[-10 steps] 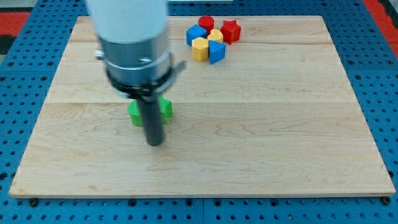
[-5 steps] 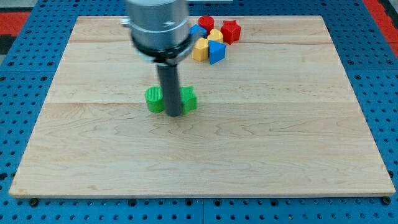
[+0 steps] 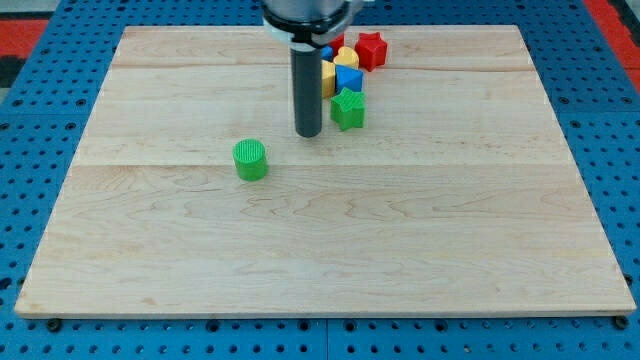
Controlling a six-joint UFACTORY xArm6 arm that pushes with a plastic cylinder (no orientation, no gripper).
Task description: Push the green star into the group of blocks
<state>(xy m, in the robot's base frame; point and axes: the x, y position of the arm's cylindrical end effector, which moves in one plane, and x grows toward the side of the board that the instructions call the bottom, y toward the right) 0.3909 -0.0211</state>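
Note:
The green star (image 3: pixel 348 109) lies near the view's top centre, touching the lower edge of the group of blocks. That group holds a blue block (image 3: pixel 348 79), a yellow block (image 3: pixel 346 58), a second yellow block (image 3: pixel 327 76) partly behind the rod, and a red star (image 3: pixel 371 49); other blocks are hidden behind the arm. My tip (image 3: pixel 308 133) rests on the board just left of the green star and slightly below it. A green cylinder (image 3: pixel 250 159) stands alone, left of and below my tip.
The wooden board (image 3: pixel 460 240) lies on a blue pegboard table (image 3: pixel 30 150). The arm's body (image 3: pixel 305 10) enters from the view's top and covers part of the group.
My tip has moved up and to the right, pushing the green star up to the group. The green cylinder has moved a little up and to the right.

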